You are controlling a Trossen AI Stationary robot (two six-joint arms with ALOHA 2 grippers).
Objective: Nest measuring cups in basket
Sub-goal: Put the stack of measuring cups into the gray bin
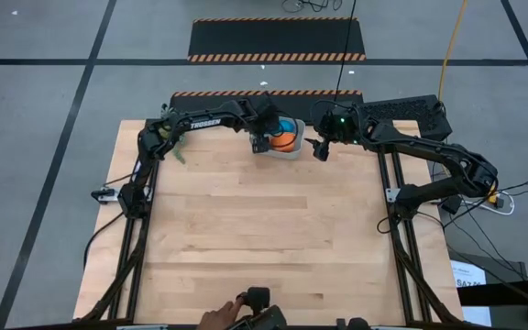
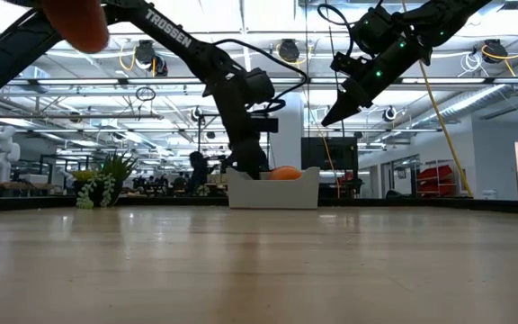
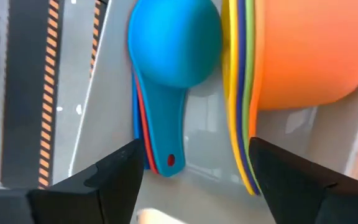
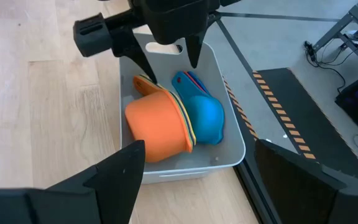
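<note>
A large open robotics lab: hazard-striped floor mats (image 1: 278, 39), ceiling trusses (image 2: 268, 85), and a wooden workbench (image 1: 264, 238)

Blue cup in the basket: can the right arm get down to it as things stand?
Probably not cleanly. The left gripper hangs open right over the basket, above the blue cup and the orange cup. The right gripper is raised off to one side.

Baskets: one pale grey-white rectangular plastic tub (image 4: 225, 134), at twelve o'clock on the table
Cup stacks inside: two; an upturned orange plastic cup (image 4: 157, 130) over yellow, navy and green rims; a blue plastic scoop (image 4: 205, 118) over red and another blue
Cup colours visible: six
Grippers: two; left gripper (image 1: 262, 139), right gripper (image 1: 320, 148)
Plants: one small green plant (image 2: 102, 184)
</note>
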